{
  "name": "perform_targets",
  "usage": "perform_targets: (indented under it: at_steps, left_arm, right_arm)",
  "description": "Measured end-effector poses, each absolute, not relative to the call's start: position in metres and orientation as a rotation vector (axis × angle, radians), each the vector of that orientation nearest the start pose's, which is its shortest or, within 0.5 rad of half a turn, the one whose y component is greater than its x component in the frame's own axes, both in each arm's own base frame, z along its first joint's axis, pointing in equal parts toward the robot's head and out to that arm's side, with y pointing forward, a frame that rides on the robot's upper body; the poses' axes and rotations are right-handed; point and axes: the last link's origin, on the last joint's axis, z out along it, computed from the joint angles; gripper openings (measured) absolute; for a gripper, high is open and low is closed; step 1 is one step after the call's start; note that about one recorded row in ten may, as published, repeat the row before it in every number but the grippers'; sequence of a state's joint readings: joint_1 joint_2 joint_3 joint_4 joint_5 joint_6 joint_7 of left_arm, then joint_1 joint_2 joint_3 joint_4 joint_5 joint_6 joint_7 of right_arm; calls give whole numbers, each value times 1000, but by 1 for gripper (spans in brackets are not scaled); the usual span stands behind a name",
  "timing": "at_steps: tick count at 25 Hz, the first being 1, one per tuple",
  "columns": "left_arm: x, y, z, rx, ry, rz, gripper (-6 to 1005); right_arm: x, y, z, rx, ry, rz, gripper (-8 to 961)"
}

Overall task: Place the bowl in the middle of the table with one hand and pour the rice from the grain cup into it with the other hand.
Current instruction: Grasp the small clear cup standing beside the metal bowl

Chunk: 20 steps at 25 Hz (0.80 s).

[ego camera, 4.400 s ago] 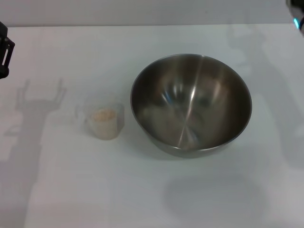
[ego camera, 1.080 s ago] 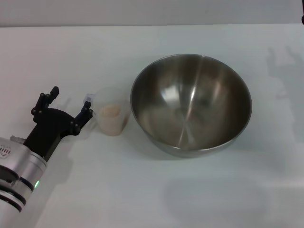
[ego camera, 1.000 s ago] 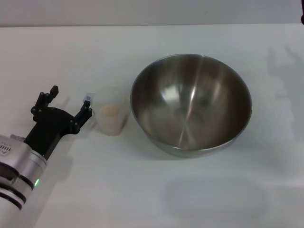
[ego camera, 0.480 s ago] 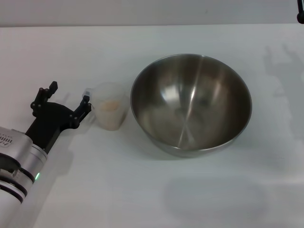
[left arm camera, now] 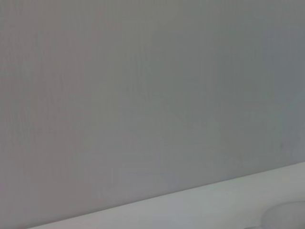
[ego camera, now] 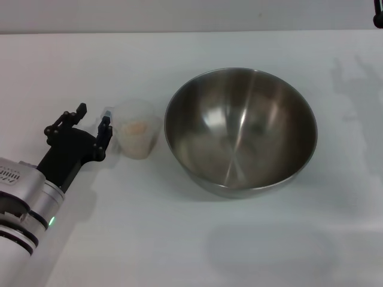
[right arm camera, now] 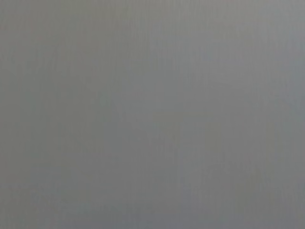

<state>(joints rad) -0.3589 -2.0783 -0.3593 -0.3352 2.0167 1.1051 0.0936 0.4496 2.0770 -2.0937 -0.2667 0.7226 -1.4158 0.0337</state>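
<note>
The steel bowl (ego camera: 240, 130) stands on the white table (ego camera: 179, 239), right of the middle. The clear grain cup (ego camera: 137, 137) stands upright just left of the bowl, with a small heap of rice (ego camera: 136, 127) inside. My left gripper (ego camera: 94, 115) lies low over the table at the cup's left side. It is open and empty, with its nearer fingertip (ego camera: 106, 122) right beside the cup's wall. Only a small black part of the right arm (ego camera: 378, 17) shows, at the top right corner. The wrist views show neither the cup's contents nor the bowl.
The left arm's silver body (ego camera: 24, 203) with its green light fills the lower left corner. The table's far edge (ego camera: 179, 31) meets a grey wall. The left wrist view shows that wall and a strip of table (left arm camera: 214, 205). The right wrist view is plain grey.
My left gripper has moved closer to the cup and its fingers have narrowed. The cup has shifted slightly away from me. The bowl has not moved.
</note>
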Motion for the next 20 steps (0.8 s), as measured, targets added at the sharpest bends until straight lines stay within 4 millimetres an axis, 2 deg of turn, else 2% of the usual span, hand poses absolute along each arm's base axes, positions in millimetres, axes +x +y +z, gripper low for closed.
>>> perform_targets:
  at_steps: [4, 10, 18, 20]
  left_arm:
    - [-308, 285, -82, -1880, -461, -581, 430]
    - [-304, 288, -83, -1882, -465, -599, 195]
    - [-298, 290, -81, -1859, -454, -638, 75]
    - [-293, 291, -75, -1824, -416, -667, 45]
  right_arm:
    - [274, 342, 21, -1427, 229, 924, 457]
    - [273, 342, 22, -1424, 225, 926, 457]
    - [275, 341, 22, -1423, 223, 922, 457]
    - [275, 341, 22, -1423, 223, 922, 458]
